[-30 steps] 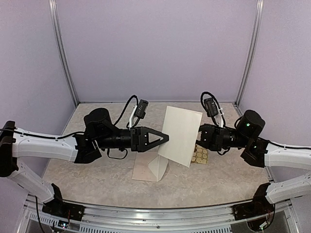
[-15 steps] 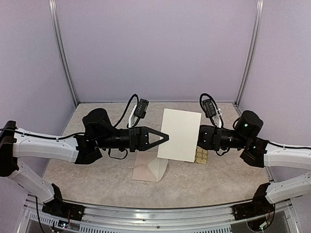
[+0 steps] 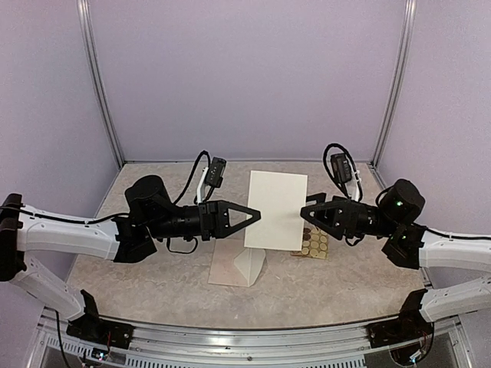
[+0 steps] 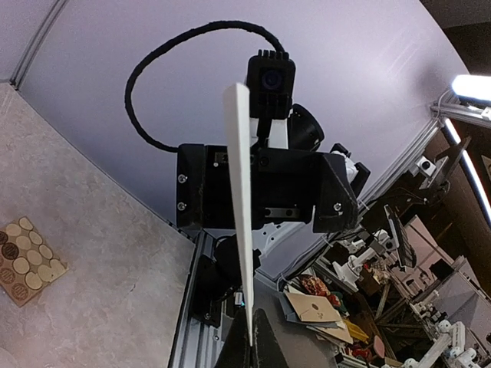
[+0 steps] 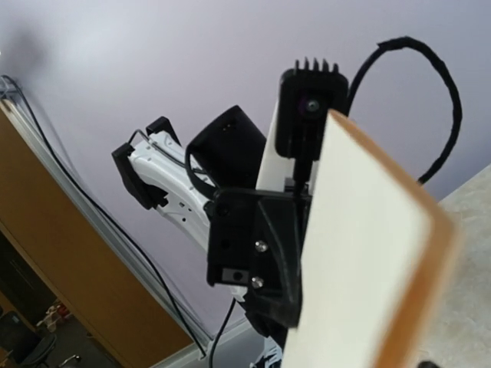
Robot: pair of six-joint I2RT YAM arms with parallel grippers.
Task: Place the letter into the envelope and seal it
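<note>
**Above the envelope, a card pinched at one edge**

At mid-frame in the top view, a cream rectangular letter card (image 3: 276,211) hangs in the air over the mottled beige counter (image 3: 153,284). Its broad face is turned toward the overhead camera and its long axis runs from the top to the bottom of the frame, leaning slightly. The left tool (image 3: 255,215) is clamped shut on the card's left edge. From the left wrist view the card shows edge-on as a thin pale blade rising from the closed fingertips. The right tool (image 3: 305,213) sits at the card's right edge with its jaws spread; whether they touch the paper cannot be told.

Below the card, lower centre of the frame, the pale cream-pink paper envelope (image 3: 225,267) lies on the counter. Its visible long side seems to run up the frame, and its upper right corner is hidden behind the card. Its paler pointed flap (image 3: 253,267) is open on the right side and lifted off the surface. Just right of the card's lower corner lies a tan sheet of round stickers (image 3: 314,244).
</note>
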